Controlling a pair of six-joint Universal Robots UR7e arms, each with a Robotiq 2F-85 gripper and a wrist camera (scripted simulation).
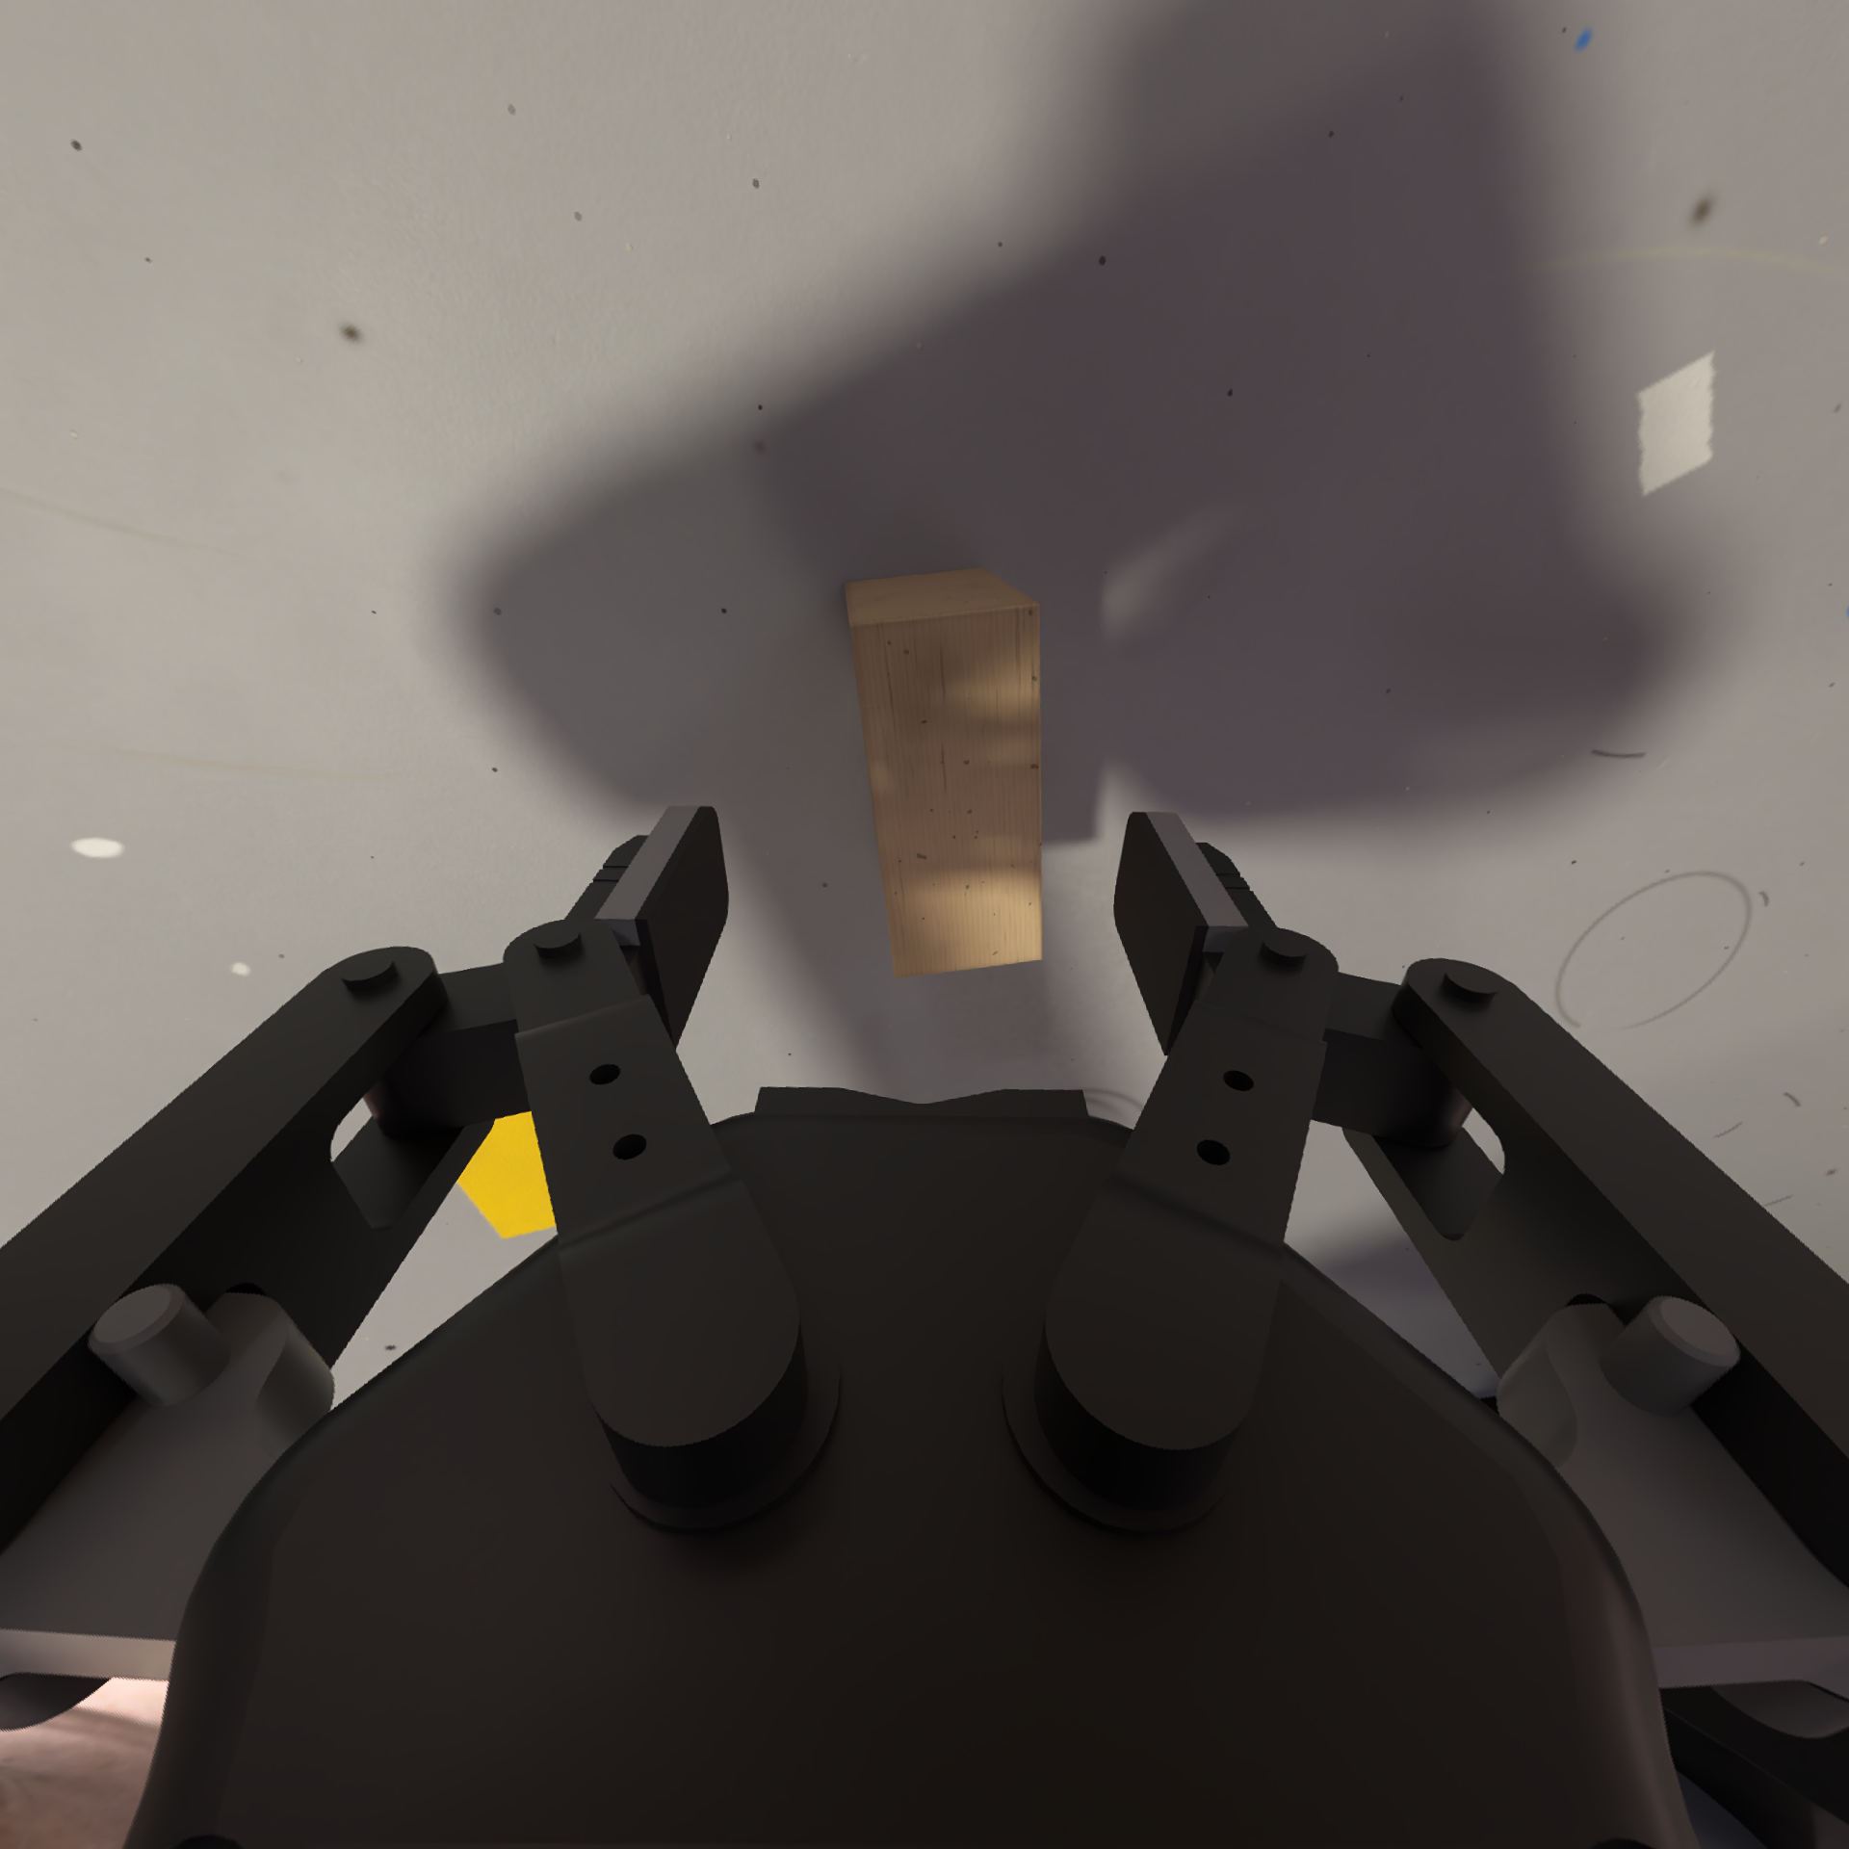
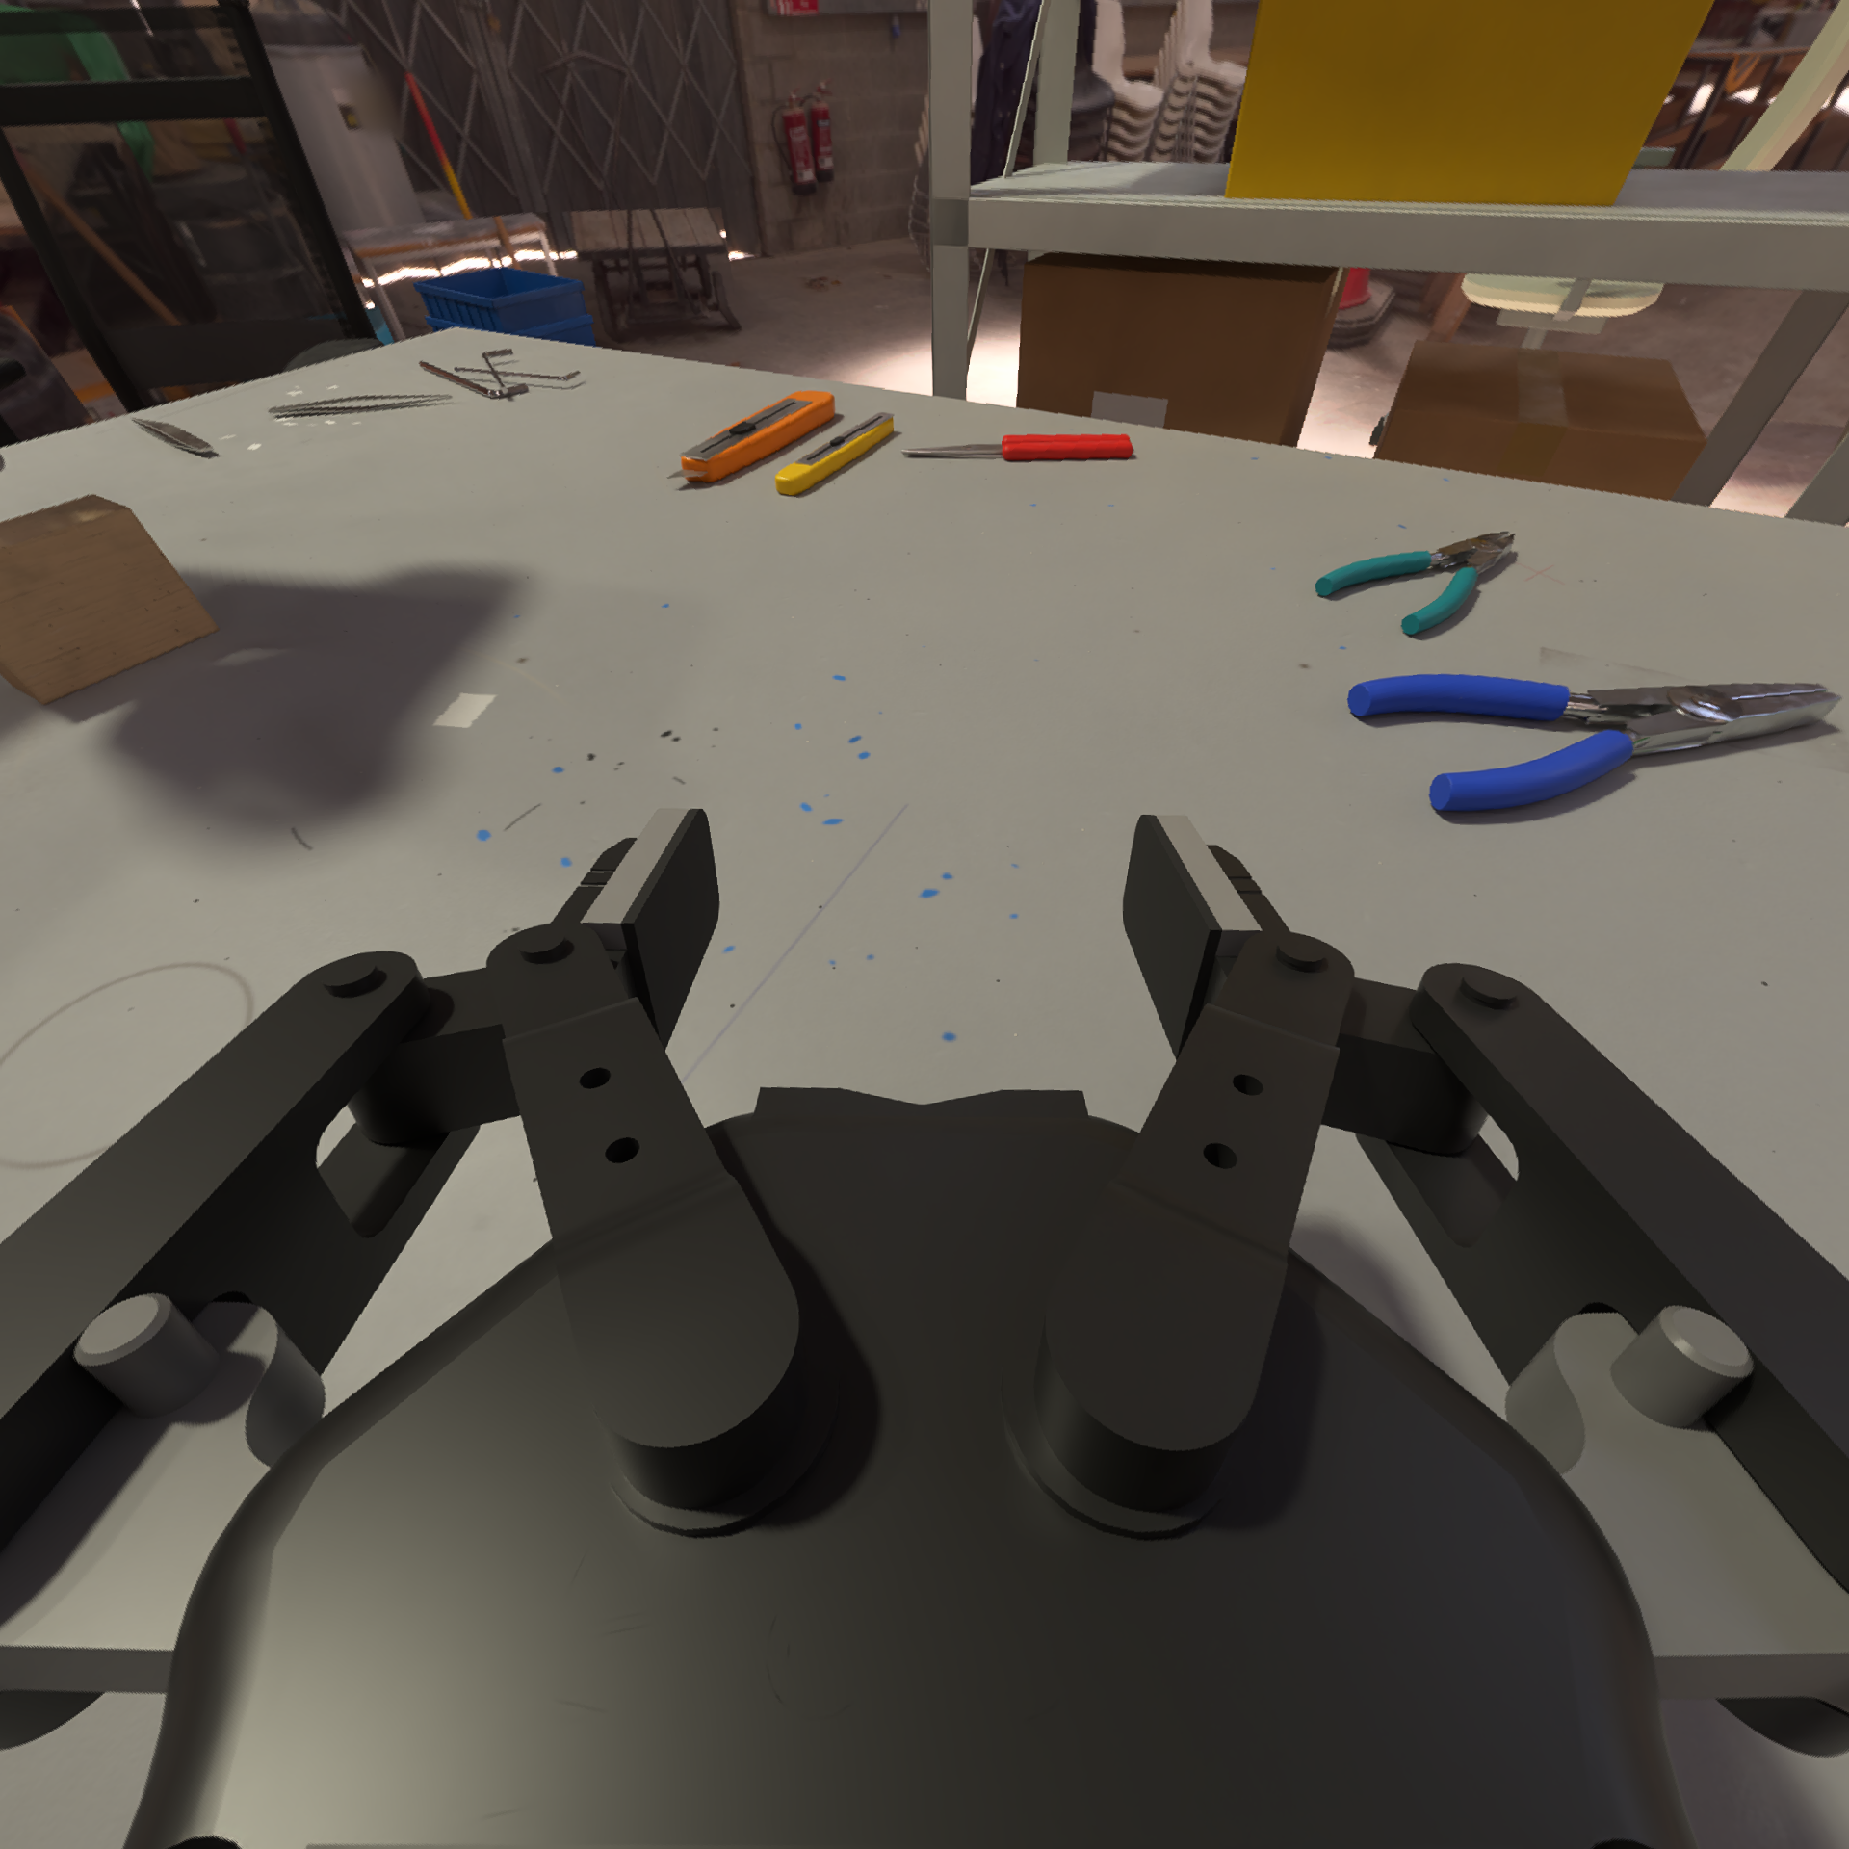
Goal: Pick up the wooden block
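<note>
The wooden block (image 1: 951,770) is a light-brown oblong lying on the grey table, in the shadow of my left arm. My left gripper (image 1: 920,890) is open and hangs above the block's near end, with the block centred in the gap between the fingers and apart from both. In the right wrist view the same block (image 2: 90,595) shows at the far left edge. My right gripper (image 2: 920,890) is open and empty over a bare part of the table, well to the right of the block.
On the table (image 2: 900,620) lie an orange utility knife (image 2: 760,435), a yellow knife (image 2: 835,455), a red-handled tool (image 2: 1061,447), teal pliers (image 2: 1421,580), blue pliers (image 2: 1561,735) and small metal tools (image 2: 480,375). A shelf with a yellow panel (image 2: 1451,90) and cardboard boxes stands behind.
</note>
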